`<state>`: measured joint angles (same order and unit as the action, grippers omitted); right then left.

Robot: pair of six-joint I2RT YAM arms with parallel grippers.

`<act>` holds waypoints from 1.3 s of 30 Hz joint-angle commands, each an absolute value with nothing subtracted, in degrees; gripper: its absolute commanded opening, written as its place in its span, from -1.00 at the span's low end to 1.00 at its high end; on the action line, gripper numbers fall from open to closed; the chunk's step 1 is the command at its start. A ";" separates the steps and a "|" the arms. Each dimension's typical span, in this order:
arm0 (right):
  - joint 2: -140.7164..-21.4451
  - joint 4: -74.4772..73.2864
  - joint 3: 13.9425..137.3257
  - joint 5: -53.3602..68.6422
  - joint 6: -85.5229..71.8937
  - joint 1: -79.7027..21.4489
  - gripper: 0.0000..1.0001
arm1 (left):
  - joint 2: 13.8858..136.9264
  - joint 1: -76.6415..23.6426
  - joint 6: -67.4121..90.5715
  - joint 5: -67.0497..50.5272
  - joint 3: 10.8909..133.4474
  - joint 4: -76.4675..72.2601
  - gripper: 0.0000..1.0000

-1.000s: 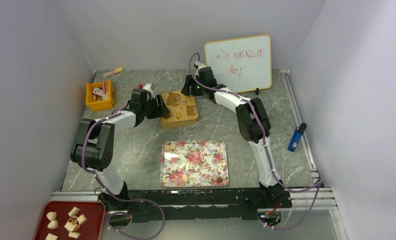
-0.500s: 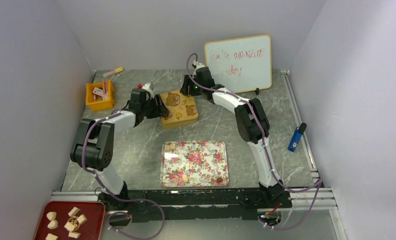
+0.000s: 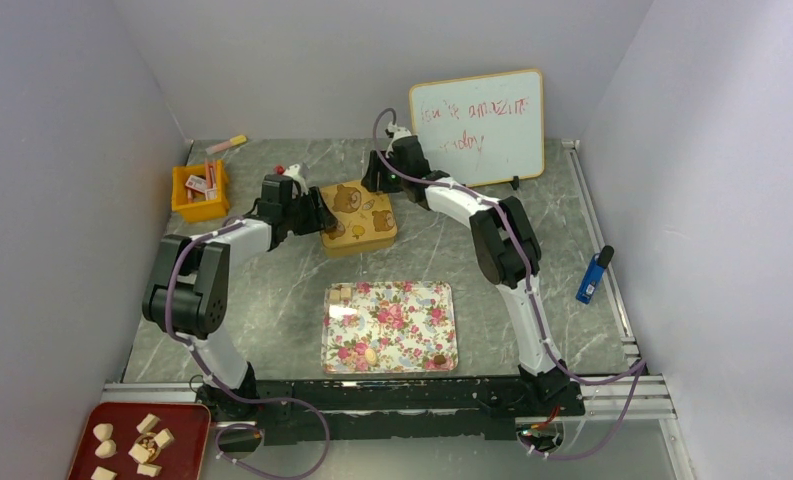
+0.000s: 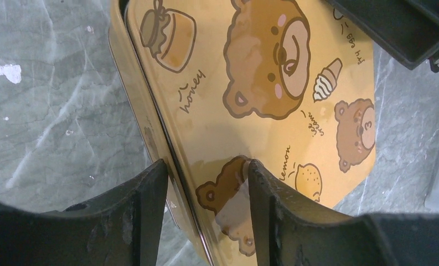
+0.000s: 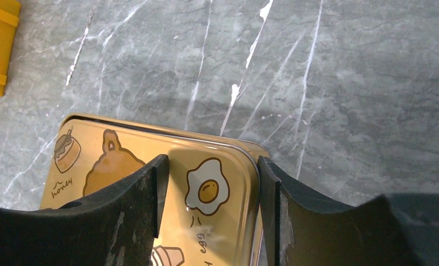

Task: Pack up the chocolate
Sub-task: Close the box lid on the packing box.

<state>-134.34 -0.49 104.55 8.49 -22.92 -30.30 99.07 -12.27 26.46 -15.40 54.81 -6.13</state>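
At near left, before the arm bases: chocolate [image 3: 144, 450] loose on a red tray [image 3: 187, 455]. Midway across the counter [image 3: 272, 300], a few more pieces on the floral tray [image 3: 402, 325]. Farther back, yellow bear tin [image 3: 358, 217], lid on. Left gripper [image 4: 206, 183] half open, straddling the tin's left rim, not clamped. Right gripper [image 5: 208, 177] likewise half open over the tin's far right corner, holding nothing. Far left, orange bin [image 3: 194, 208] of packets [image 3: 200, 183]; far right, whiteboard [image 3: 477, 125] propped against the wall.

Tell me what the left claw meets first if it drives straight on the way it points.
Probably the yellow bear-printed metal tin: the left claw straddles its side rim, jaws apart, though the remaining gap is unclear.
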 commanded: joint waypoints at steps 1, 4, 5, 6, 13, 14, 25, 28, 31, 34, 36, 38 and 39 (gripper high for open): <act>-132.99 -10.56 99.44 15.75 -20.70 -39.90 -0.08 | 104.11 -14.77 21.31 -18.30 55.85 -8.87 -0.20; -131.02 -9.68 96.25 14.50 -20.53 -39.85 -0.05 | 105.11 -15.04 20.55 -18.52 56.57 -8.56 -0.18; -130.36 -9.25 94.79 14.23 -20.58 -39.90 -0.04 | 105.50 -15.22 20.10 -18.50 57.05 -8.20 -0.17; -129.82 -9.03 94.04 14.02 -20.61 -39.88 -0.03 | 105.81 -15.36 19.78 -18.46 57.45 -7.77 -0.15; -126.84 -8.30 89.83 12.92 -20.54 -39.88 0.00 | 108.10 -17.57 18.49 -18.51 60.26 -6.31 -0.12; -126.56 -8.19 89.36 12.66 -20.49 -39.86 0.01 | 108.20 -17.84 18.48 -18.54 60.31 -6.29 -0.12; -126.42 -6.00 88.24 12.55 -22.54 -37.51 1.00 | 107.30 -19.07 18.24 -17.75 59.36 -6.24 -0.03; -126.57 -6.11 89.22 12.32 -22.59 -36.50 1.00 | 106.89 -18.99 18.71 -17.57 59.16 -6.35 0.01; -126.18 -6.04 90.00 12.13 -22.29 -35.49 1.00 | 106.43 -18.90 19.09 -17.18 59.06 -6.25 0.05; -125.76 -6.24 90.67 12.13 -22.12 -34.38 1.00 | 105.84 -18.75 19.41 -16.54 59.00 -6.22 0.10; -125.46 -6.23 90.78 11.86 -22.00 -33.89 1.00 | 105.50 -18.54 19.74 -16.16 59.05 -6.24 0.13; -125.14 -6.24 90.88 11.47 -21.97 -33.05 1.00 | 104.99 -18.23 20.07 -15.92 59.05 -6.33 0.15; -124.96 -6.12 90.88 11.35 -22.05 -32.72 1.00 | 104.71 -18.00 20.23 -15.77 59.08 -6.33 0.16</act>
